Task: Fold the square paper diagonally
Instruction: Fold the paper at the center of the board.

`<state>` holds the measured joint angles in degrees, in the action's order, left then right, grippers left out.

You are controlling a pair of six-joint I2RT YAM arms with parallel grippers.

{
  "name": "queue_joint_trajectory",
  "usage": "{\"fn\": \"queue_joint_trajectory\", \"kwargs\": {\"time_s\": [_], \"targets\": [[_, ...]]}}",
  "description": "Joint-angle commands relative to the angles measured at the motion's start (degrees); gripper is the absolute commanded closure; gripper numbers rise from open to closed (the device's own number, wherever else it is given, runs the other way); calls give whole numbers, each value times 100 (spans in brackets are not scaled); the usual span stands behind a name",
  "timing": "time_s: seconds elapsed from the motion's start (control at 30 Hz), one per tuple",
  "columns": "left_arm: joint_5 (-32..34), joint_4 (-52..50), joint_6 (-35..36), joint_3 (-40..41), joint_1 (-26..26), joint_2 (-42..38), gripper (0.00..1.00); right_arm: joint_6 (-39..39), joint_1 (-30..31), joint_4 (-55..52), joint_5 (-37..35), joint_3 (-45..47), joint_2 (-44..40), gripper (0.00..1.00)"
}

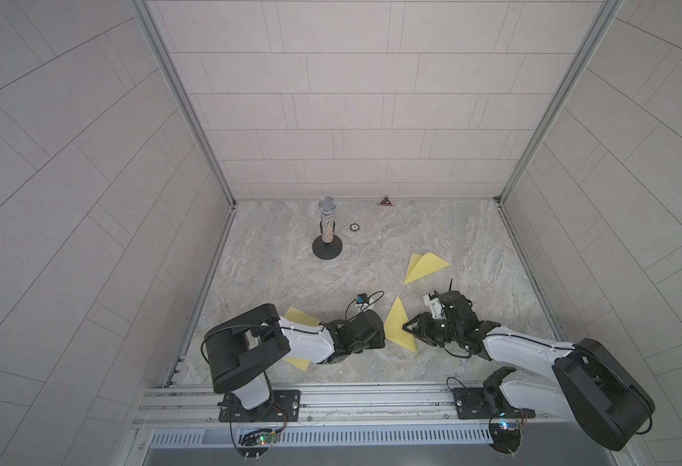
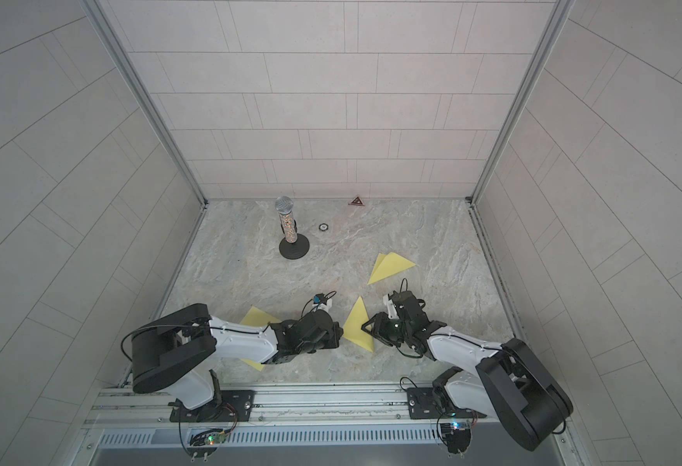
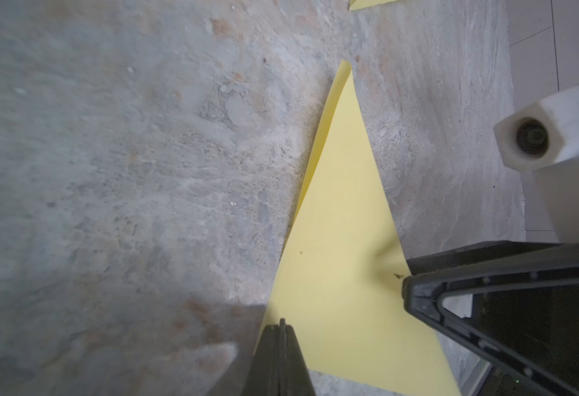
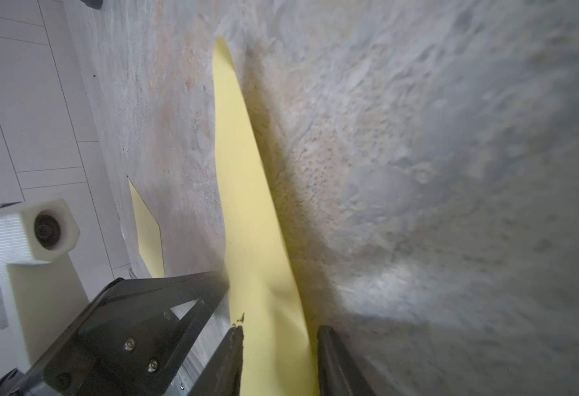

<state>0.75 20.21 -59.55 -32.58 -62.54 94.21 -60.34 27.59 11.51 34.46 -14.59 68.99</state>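
A yellow paper [image 1: 396,327] lies on the marble tabletop between my two grippers, folded into a triangle in both top views [image 2: 356,324]. My left gripper [image 3: 283,325] is shut, with its tips resting on the triangle's left edge [image 3: 343,223]; in a top view the wrist [image 1: 365,331] covers them. My right gripper [image 4: 281,334] is open and stands at the paper's right edge, partway along. The paper bulges slightly off the table there. The right gripper's tips [image 1: 406,327] meet the triangle's right edge.
A second folded yellow triangle [image 1: 426,266] lies further back on the right. Another yellow sheet [image 1: 299,316] lies partly under my left arm. A microphone on a round black stand [image 1: 326,230], a small ring [image 1: 354,227] and a red triangular marker [image 1: 385,201] stand near the back wall.
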Motion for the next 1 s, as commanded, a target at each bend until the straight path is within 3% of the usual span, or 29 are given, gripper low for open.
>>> {"fn": "queue_joint_trajectory", "kwargs": {"time_s": [0.0,0.23,0.33,0.53,0.57,0.63,0.7,0.8,0.97], "targets": [[8,-1142,84,272,-21,374,100,-309,94,242,-71,135,110,65],[13,-1134,84,274,-20,376,100,-394,97,469,-37,192,118,80],[12,-1132,84,271,-20,376,100,-461,97,624,50,194,150,100],[22,-1133,75,296,-17,361,100,-435,102,561,88,198,118,100],[24,-1133,75,295,-14,361,100,-440,98,526,88,200,100,99],[23,-1133,75,288,-17,361,100,-477,101,434,69,240,34,72],[26,-1133,71,299,-20,358,100,-493,114,225,25,269,-90,55],[40,-1123,66,305,-19,351,100,-584,232,-41,-144,418,-405,49],[34,-1123,66,294,-21,377,100,-850,442,-341,-474,689,-1012,51]]}}
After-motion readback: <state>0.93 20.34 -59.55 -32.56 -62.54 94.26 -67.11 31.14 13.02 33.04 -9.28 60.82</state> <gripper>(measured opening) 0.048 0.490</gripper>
